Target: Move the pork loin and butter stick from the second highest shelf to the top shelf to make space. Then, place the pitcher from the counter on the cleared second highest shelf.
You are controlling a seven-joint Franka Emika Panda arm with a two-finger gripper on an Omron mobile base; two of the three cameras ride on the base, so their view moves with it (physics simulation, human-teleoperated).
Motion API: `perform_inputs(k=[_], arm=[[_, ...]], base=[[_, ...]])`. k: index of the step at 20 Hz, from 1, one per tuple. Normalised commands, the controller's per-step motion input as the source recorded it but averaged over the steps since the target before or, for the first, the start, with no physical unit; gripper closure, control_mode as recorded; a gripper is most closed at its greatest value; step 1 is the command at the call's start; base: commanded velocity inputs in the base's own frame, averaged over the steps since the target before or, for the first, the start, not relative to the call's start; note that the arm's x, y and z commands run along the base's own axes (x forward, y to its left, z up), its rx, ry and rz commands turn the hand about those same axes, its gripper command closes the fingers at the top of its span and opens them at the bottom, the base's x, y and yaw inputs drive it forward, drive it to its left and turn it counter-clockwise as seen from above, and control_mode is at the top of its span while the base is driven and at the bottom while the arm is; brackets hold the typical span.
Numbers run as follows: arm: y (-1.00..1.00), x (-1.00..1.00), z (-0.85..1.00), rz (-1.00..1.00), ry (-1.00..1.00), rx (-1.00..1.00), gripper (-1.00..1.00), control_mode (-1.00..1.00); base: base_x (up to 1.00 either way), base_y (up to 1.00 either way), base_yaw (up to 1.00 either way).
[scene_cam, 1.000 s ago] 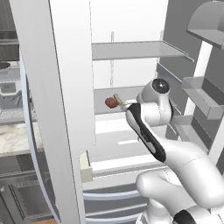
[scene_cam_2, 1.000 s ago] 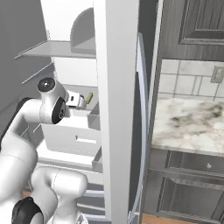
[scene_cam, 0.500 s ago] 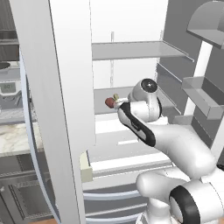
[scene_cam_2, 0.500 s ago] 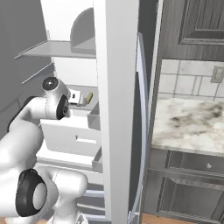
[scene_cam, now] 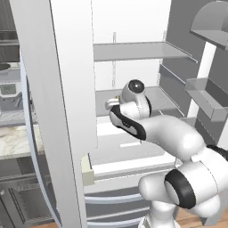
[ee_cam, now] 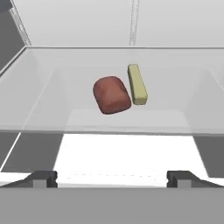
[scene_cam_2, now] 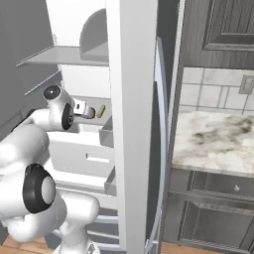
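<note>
Arm has swung in toward the open fridge over the last second. Two-finger gripper (ee_cam: 111, 177) jaws spread wide, empty. Reddish-brown pork loin lump (ee_cam: 111, 95) and pale yellow butter stick block (ee_cam: 137, 84) lie touching, mid second highest shelf (ee_cam: 52, 94) of pale grey. First pick not yet begun.

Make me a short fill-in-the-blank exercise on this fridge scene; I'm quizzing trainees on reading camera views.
1. In the hand view, the pork loin and the butter stick lie side by side on the ____ highest shelf.
2. The gripper has its fingers spread ____, holding nothing.
3. In the hand view, the butter stick lies to the ____ of the pork loin.
4. The top shelf above them carries ____ of the two foods yet.

Missing words: second; open; right; neither
</note>
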Motion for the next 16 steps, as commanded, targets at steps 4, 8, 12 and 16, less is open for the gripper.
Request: perform_inputs(k=[4, 8, 12, 16], arm=[[0.00, 0.22, -0.13, -0.04, 0.00, 0.00, -1.00, -1.00], [0.00, 0.19, -0.19, -0.04, 0.00, 0.00, -1.00, -1.00], [0.00, 0.21, -0.24, -0.03, 0.00, 0.00, -1.00, -1.00], [0.00, 0.27, -0.16, -0.03, 0.00, 0.00, -1.00, -1.00]], base=[[0.00, 0.00, 0.00], [0.00, 0.00, 0.00], [0.00, 0.00, 0.00], [0.00, 0.00, 0.00]])
